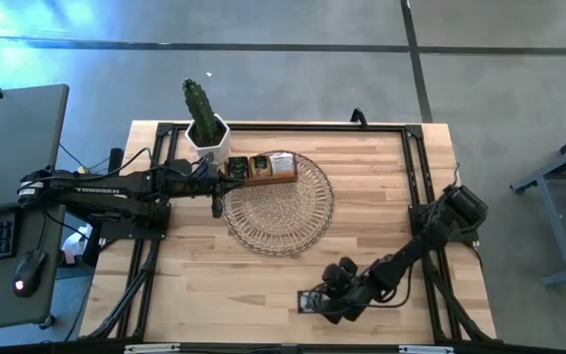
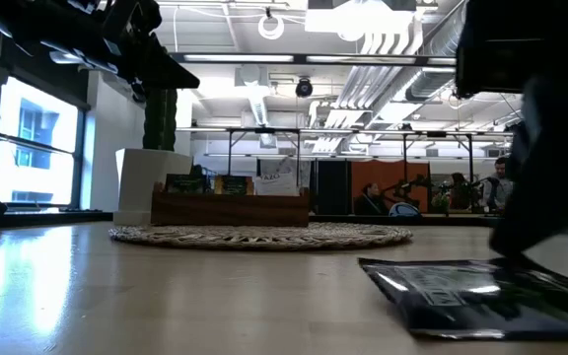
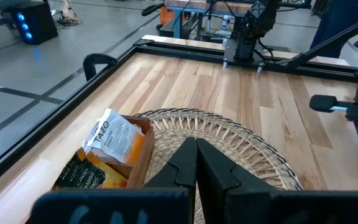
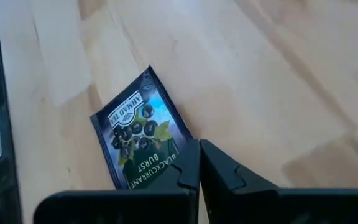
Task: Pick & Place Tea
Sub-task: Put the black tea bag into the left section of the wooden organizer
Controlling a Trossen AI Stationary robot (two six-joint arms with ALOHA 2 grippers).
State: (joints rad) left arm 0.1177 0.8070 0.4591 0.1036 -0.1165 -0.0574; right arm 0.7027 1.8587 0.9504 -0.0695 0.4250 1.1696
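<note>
The tabletop [image 1: 263, 295] carries a round wicker mat [image 1: 281, 211] near its far side, with a wooden box [image 1: 260, 169] of tea sachets on the mat's far edge and a potted cactus [image 1: 204, 123] just behind it. The left gripper [image 1: 217, 202] hovers over the mat's left rim, fingers pressed together and holding nothing. At the near edge, the right gripper [image 4: 199, 163] is down on a dark blackcurrant tea sachet [image 4: 143, 140] lying flat on the wood; its fingers look closed at the sachet's edge. The risk is a false grip: a thin packet lying flat gives the fingers little to catch, so they may have met over it without pinching it. If lifted, the sachet could stay behind, or slip off toward the table's near edge.
</note>
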